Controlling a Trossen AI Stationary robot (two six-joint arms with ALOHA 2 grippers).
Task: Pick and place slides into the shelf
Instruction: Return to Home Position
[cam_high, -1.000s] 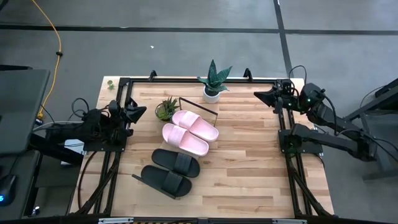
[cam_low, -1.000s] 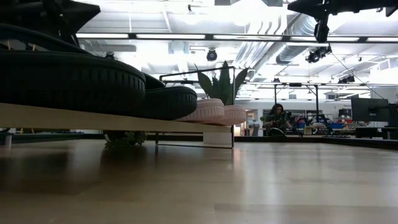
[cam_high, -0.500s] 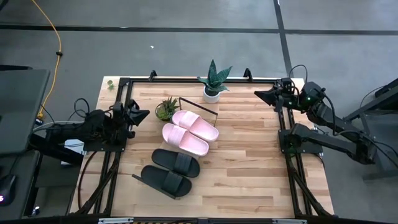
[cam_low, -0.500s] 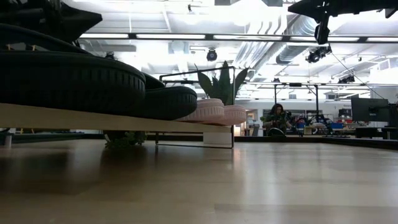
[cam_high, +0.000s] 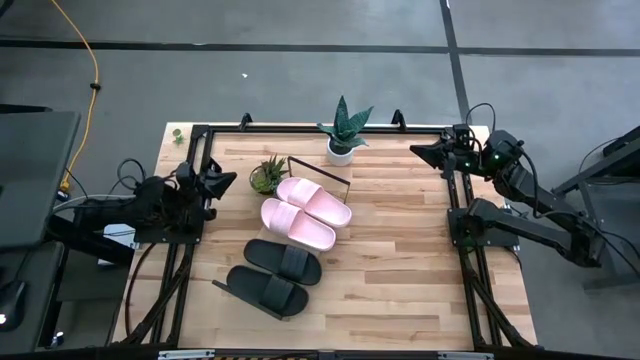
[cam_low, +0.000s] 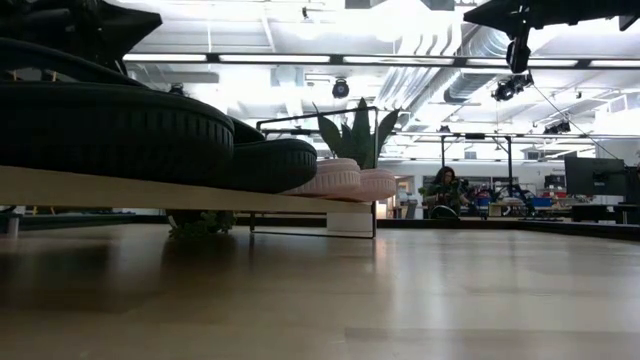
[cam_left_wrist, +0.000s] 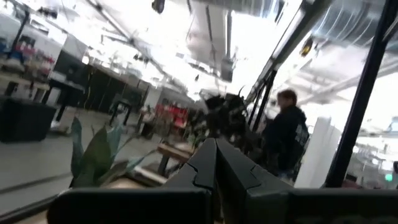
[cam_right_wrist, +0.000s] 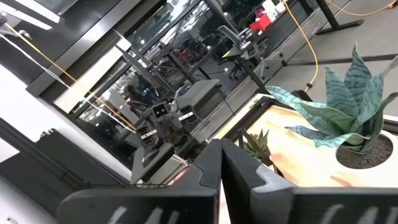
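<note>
On the shelf, set aslant on the desk, the black slides lie nearest, with the pink slides just beyond, all side by side. Farther back, the left pincer hovers closed and empty at the desk's left edge, near a small succulent. The right pincer, likewise closed and empty, hangs by the far right corner.

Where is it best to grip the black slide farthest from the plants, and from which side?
Probably by its wide strap, coming from above: the black slide lies flat on the shelf, strap arching upward, and the other black slide sits close beside it, crowding a side approach.
</note>
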